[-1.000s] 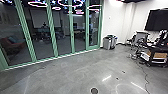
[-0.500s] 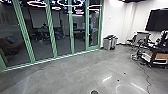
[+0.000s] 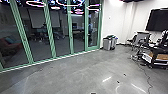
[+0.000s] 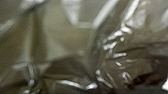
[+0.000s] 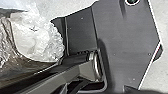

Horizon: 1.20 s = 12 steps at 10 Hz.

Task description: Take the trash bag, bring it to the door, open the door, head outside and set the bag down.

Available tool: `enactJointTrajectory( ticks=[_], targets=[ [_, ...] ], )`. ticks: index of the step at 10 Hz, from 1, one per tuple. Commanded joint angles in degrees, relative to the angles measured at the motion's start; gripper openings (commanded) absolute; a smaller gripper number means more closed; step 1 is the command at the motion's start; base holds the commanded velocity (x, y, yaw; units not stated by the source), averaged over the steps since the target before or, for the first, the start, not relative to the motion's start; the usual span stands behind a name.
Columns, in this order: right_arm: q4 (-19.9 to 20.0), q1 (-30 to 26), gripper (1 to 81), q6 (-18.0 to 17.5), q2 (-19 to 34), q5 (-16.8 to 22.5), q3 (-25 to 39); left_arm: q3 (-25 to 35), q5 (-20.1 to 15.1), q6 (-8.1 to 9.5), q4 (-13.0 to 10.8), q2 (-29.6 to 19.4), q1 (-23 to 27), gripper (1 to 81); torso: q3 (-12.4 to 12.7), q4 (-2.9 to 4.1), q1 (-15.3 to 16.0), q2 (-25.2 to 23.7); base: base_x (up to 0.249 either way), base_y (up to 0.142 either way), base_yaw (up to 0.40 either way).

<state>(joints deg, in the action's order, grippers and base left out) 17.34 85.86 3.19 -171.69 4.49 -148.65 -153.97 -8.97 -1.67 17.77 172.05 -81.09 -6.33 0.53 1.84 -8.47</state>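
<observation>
Shiny, creased plastic of the trash bag stretches across the left wrist view, very near the camera. In the right wrist view, the dark bag shows beside the robot's own plate, with a crinkled, whitish translucent part bulging from it. How the bag is held cannot be made out. Green-framed glass doors stand ahead and to the left in the head view; no panel looks visibly open. The state of either gripper cannot be told.
Grey bins stand against the white wall, just right of the glass. Farther right are a chair, a dark cart with a box, and a wall screen. A cable runs over the grey floor.
The head view has shifted slightly: the glass frames stand a little farther left, and the dark round spot on the floor has slid down to the bottom edge.
</observation>
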Motion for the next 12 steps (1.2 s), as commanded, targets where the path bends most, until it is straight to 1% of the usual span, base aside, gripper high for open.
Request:
enactJointTrajectory(
  ticks=[1,9,12],
  targets=[
    [-0.2,-3.1,81.1,0.2,0.1,3.8,0.3,0.2,-3.8,-0.44,0.1,0.0,3.5,1.0,0.0,0.0,0.0,0.0,0.127,0.0,0.0],
    [-0.2,-3.3,81.1,0.2,0.1,3.8,0.3,0.2,-3.8,-0.44,0.0,0.0,3.5,1.0,0.0,0.0,0.0,0.0,0.142,0.0,0.0],
    [-0.2,-3.1,81.1,0.2,0.1,3.8,0.3,0.2,-3.8,-0.44,0.0,0.1,3.5,1.0,0.0,0.0,0.0,0.0,0.15,-0.062,0.0]
  ],
)
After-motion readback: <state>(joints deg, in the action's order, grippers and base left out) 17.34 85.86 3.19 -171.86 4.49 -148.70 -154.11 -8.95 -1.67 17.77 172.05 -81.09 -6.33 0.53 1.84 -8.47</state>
